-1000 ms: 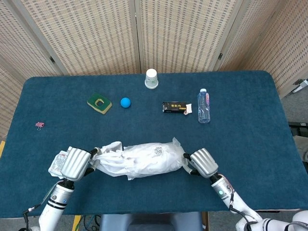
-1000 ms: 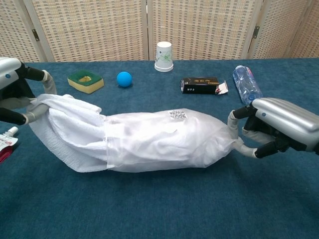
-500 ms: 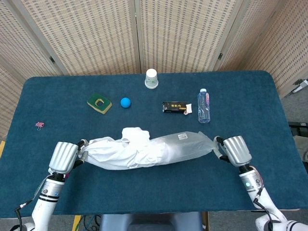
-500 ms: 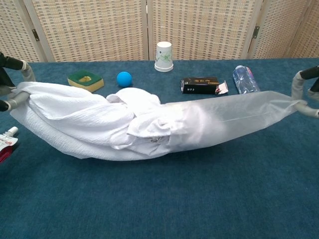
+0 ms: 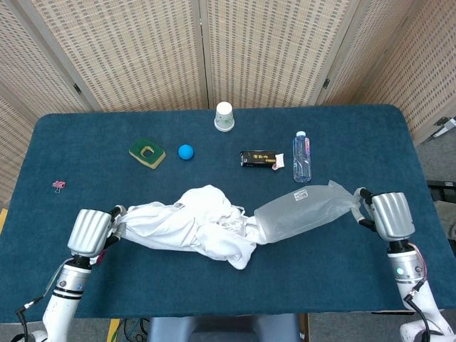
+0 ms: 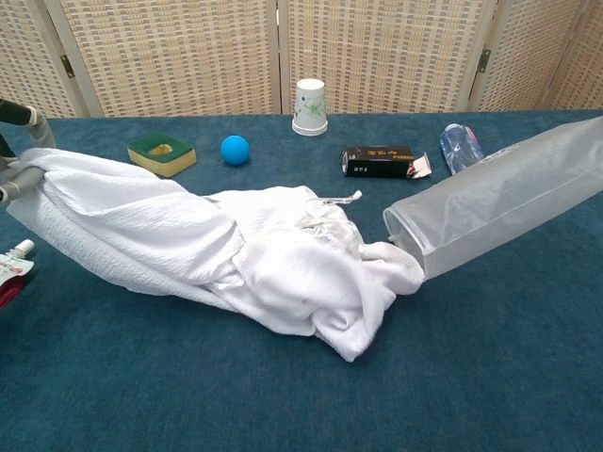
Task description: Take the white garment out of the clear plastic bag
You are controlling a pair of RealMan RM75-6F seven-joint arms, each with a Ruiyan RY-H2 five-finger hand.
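The white garment (image 5: 199, 226) is now almost wholly out of the clear plastic bag (image 5: 306, 211): half a second ago one end of it was still sheathed, and now only a small corner touches the bag's open mouth while the rest lies heaped on the blue table (image 5: 214, 292) near the front edge. The two hands have drawn further apart. The left hand (image 5: 91, 231) grasps the garment's far left end, holding that end stretched off the cloth, and the right hand (image 5: 388, 214) grasps the closed end of the bag, which now hangs lifted and slanted, empty through most of its length. By count there is one garment and one bag, and behind them, unmoved since before, one water bottle (image 5: 302, 157) lying on its side, one black box (image 5: 258, 159) just left of it, one green sponge (image 5: 147, 152), one paper cup (image 5: 224, 116) upright at the back edge, one blue ball (image 5: 186, 151) beside the sponge, one small packet (image 6: 11, 266) near the left hand, and one pink clip (image 5: 58, 185) off at the left.
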